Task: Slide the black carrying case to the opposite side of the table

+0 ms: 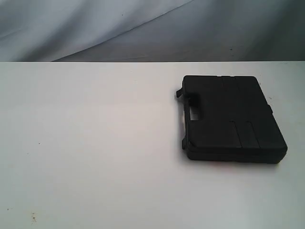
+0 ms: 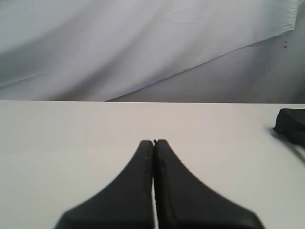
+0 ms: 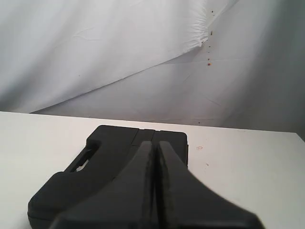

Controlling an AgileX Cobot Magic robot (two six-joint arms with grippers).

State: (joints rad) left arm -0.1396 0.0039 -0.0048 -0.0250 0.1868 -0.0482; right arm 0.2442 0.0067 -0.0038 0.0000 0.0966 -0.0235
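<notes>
Flat rectangular matte black plastic case [image 1: 228, 117] lies flat on the wide white tabletop [image 1: 95, 143], right of centre in the exterior frame, cut-out handle facing frame left. Only the wrist views show the tools. The left gripper [image 2: 153, 142] is clenched and empty, with the case's corner far off to one side. The right gripper [image 3: 155, 143] is clenched and empty, with the case directly ahead.

A: Where does your exterior view sit?
B: Raised, looking down at a slant across the table [image 1: 95, 143] to the grey backdrop [image 1: 95, 28]. The case [image 1: 228, 119] lies right of centre.
A: And your wrist views?
B: Both sit low and look out along their arms' tips toward that backdrop. Your left gripper [image 2: 153, 141] view catches only a corner of the case, while your right gripper [image 3: 156, 142] view has it near. All three share table, case and backdrop.
</notes>
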